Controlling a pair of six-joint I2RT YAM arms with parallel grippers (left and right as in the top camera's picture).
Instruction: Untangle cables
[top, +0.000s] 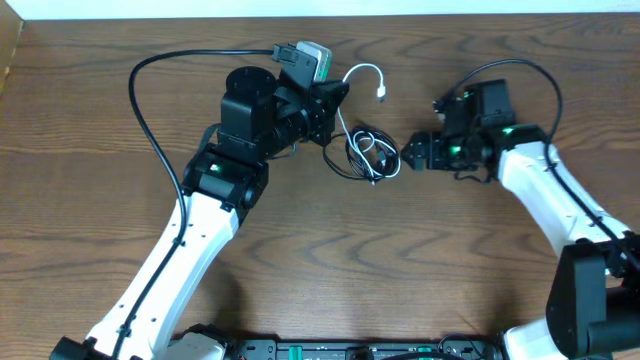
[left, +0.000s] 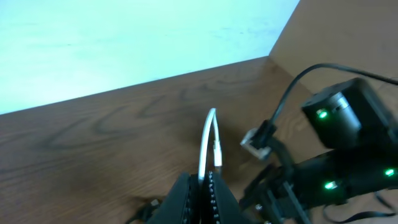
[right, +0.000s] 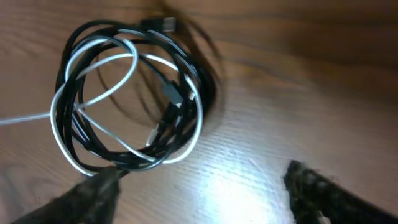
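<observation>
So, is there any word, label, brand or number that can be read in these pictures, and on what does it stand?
None: no readable text anywhere.
The coiled cables, the white cable, the table, the left arm and the right arm show no words or numbers.

The table (top: 330, 260) is dark brown wood with a clear grain, smooth, with a soft sheen where light falls. The cables (right: 175, 94) are thin and plastic-coated, smooth and slightly glossy, the white cable (left: 208, 134) too. The right gripper (right: 199, 193) has matt black, rough-looking fingers (right: 314, 186); the arm shells (top: 185, 245) are glossy white plastic.
</observation>
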